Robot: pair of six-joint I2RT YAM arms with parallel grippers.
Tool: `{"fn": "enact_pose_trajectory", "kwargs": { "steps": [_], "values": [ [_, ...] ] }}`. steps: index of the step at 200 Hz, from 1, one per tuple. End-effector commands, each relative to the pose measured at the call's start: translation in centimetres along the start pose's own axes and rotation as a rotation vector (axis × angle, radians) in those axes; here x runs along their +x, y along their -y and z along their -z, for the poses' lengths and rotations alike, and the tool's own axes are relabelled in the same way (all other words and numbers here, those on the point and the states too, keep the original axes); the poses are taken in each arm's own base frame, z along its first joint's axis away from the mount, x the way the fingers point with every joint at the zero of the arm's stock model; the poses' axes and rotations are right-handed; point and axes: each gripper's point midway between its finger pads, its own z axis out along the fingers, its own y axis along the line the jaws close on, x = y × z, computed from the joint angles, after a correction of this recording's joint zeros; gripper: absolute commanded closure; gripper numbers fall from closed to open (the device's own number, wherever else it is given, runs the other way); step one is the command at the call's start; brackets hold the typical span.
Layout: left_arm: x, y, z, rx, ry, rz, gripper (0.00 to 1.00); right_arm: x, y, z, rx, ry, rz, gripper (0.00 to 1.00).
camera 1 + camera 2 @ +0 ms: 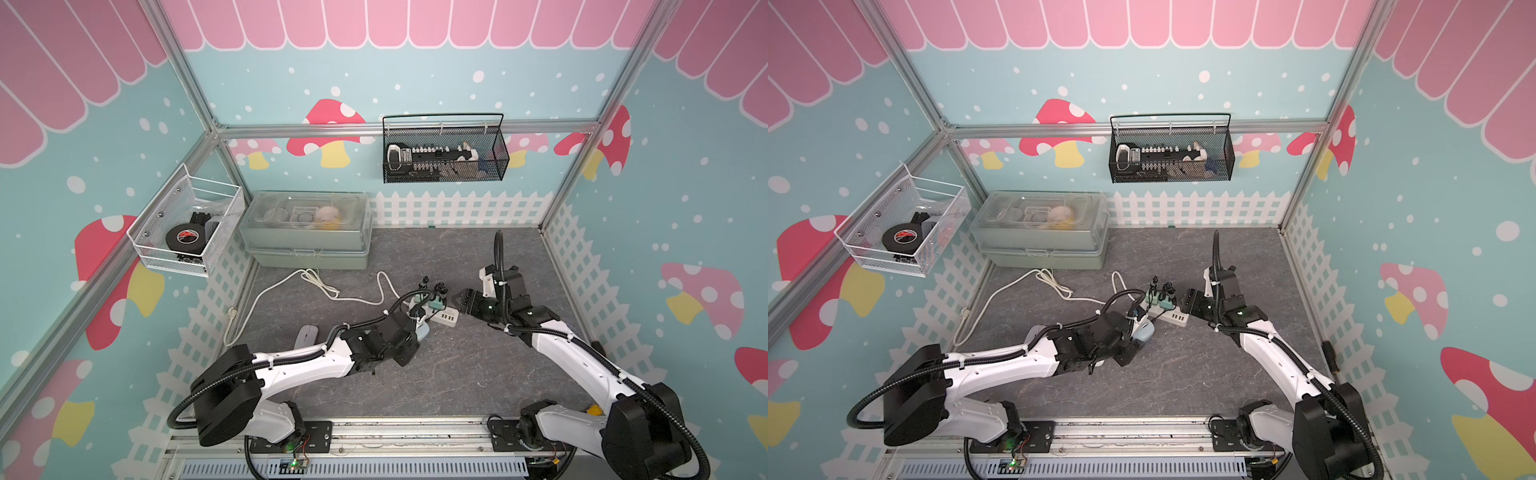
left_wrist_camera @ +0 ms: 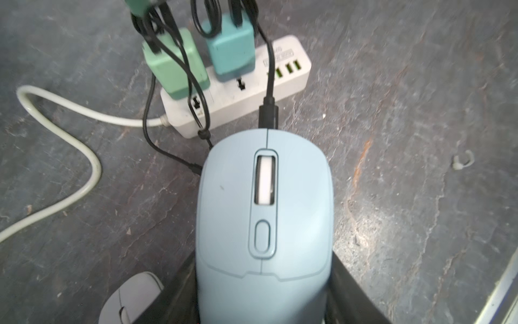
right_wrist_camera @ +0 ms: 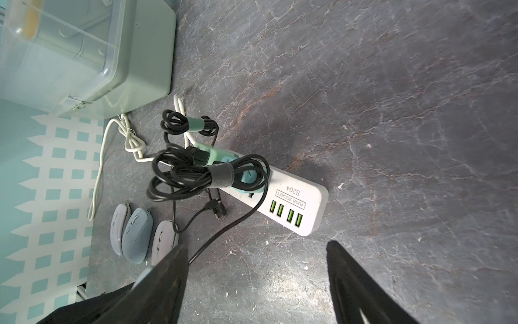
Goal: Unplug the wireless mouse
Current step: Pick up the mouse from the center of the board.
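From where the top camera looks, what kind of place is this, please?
Probably a staged robot test cell, not a real room: an aluminium frame carries wall panels printed with mushrooms, and the grey marbled tabletop holds practice things such as a white power strip and a lidded storage box.

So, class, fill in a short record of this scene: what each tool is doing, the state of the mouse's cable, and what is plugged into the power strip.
Left tool: closed around the blue mouse
Right tool: open, empty, hovering by the power strip's USB end
Cable: black plug seated in the mouse's front, not yet pulled
Power strip: green charger and teal charger plugged in
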Motion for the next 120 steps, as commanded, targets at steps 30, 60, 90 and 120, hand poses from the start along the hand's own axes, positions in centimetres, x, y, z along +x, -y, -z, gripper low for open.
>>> {"fn": "enact_pose_trajectory", "kwargs": {
  "steps": [30,60,90,120],
  "values": [
    [-1.7,2.2,1.0,0.13,0.084,0.028,0.51,-1.3,-1.8,-1.1,-0.113,0.036,-0.047,0.25],
    [-1.6,1.7,1.1,0.104,0.098,0.041,0.51,0.1,-2.9,-1.3,-0.195,-0.01,-0.075,0.31],
    [-2.0,1.2,1.2,0.086,0.166,0.074,0.51,1.8,-3.6,-1.0,-0.236,-0.021,-0.127,0.41],
    [-1.7,0.9,0.7,0.058,0.168,0.076,0.51,2.4,-4.3,0.5,-0.247,0.017,-0.166,0.43]
  ]
}}
